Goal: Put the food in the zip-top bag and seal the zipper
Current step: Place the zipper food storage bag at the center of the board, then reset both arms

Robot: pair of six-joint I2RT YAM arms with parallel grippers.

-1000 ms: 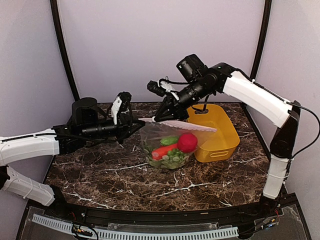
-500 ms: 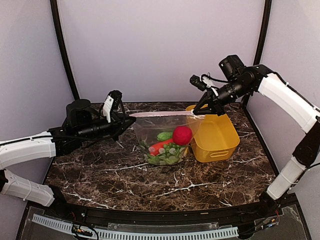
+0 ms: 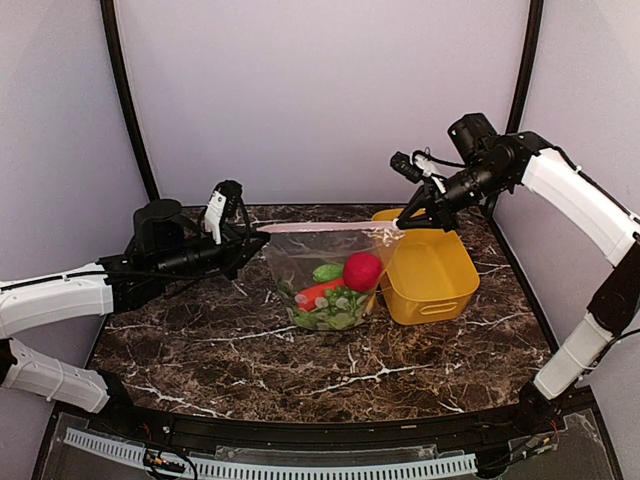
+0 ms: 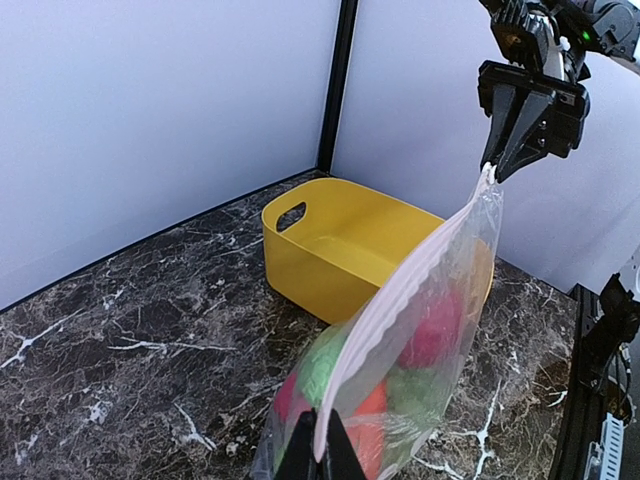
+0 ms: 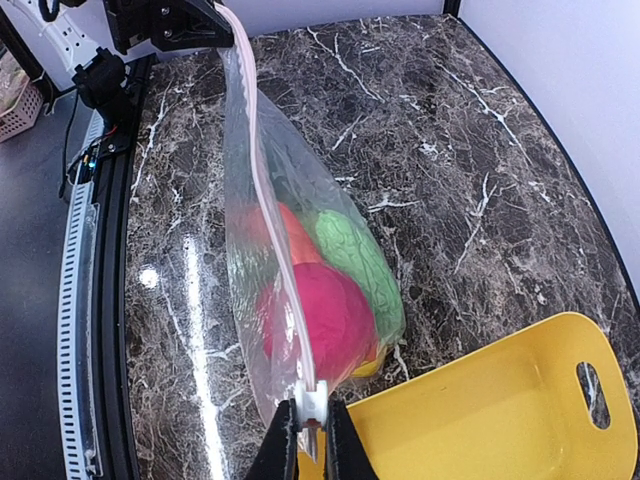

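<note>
Surface (image 3: 250, 350) of dark marble carried a yellow basket (image 3: 440, 290) at the right. Just beside it, the zip-top bag (image 3: 300, 262) hung stretched between both arms, with the food (image 3: 362, 271) piled at its bottom. The left pincer (image 3: 260, 238) pinched one end of the zipper (image 3: 320, 228), and the right pincer (image 3: 402, 222) pinched the other.

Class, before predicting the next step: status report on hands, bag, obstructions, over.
Left hand, right hand shut on zipper ends. Zip-top bag stretched between, food inside. Yellow basket beside bag.
</note>
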